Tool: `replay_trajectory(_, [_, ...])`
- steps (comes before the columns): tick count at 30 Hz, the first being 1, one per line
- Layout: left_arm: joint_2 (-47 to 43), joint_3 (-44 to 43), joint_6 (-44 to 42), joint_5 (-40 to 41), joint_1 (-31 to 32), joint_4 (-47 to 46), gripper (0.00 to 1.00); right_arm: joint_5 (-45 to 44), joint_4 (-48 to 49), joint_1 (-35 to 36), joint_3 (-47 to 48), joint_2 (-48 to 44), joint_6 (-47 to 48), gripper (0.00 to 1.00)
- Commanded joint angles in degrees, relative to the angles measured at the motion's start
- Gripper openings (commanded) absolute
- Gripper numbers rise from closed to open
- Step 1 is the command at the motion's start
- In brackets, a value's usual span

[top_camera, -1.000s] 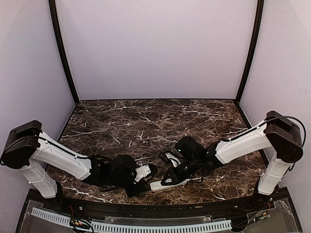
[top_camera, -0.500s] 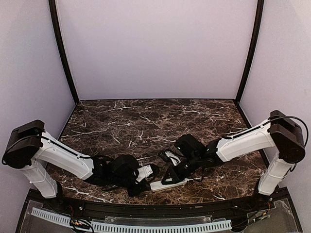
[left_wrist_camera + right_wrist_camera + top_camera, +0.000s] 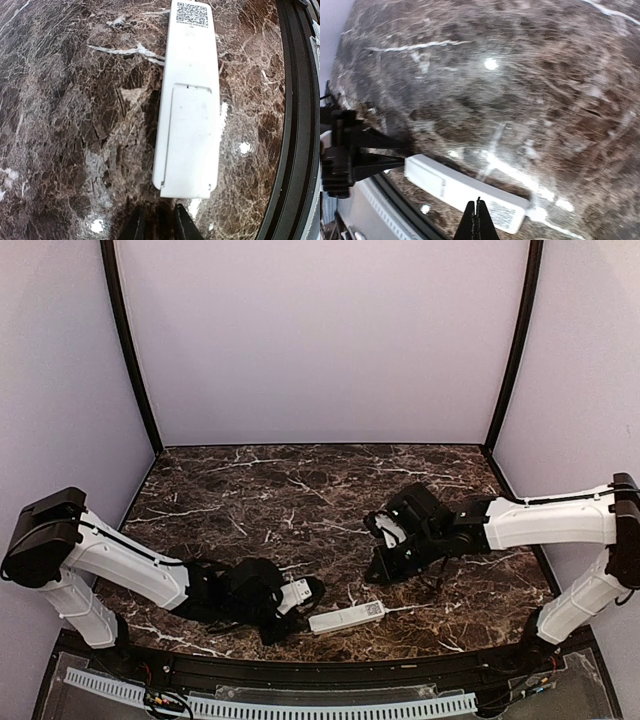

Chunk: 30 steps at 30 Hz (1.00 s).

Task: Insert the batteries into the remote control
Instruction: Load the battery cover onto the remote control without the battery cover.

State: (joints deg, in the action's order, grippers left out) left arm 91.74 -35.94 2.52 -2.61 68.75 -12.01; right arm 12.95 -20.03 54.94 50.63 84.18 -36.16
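We see the remote (image 3: 346, 618) lying flat on the marble table (image 3: 300, 490), near its front edge and between the two arms. It lies back side up: the left wrist view shows a printed code label (image 3: 192, 14) at the far end and the battery cover (image 3: 191, 140) slid slightly out past the near end. No batteries show in any view.

The left gripper (image 3: 300, 592) sits low on the table just beside the remote's cover end. Its fingertips (image 3: 136, 226) stand a narrow gap apart with nothing between them, pointing at the remote's end and just short of it.

The right gripper (image 3: 385, 566) is raised off the table, behind and to the right of the remote. Its fingers (image 3: 478, 220) are pressed together and hold nothing; in its own view the remote (image 3: 465, 192) lies beneath them.
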Motion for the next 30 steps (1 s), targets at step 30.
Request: replay_trajectory(30, [1.5,-2.3,-1.5,-0.1,1.0,3.7,0.16,-15.4,-17.5,7.1,3.7,13.7,-6.5,0.0])
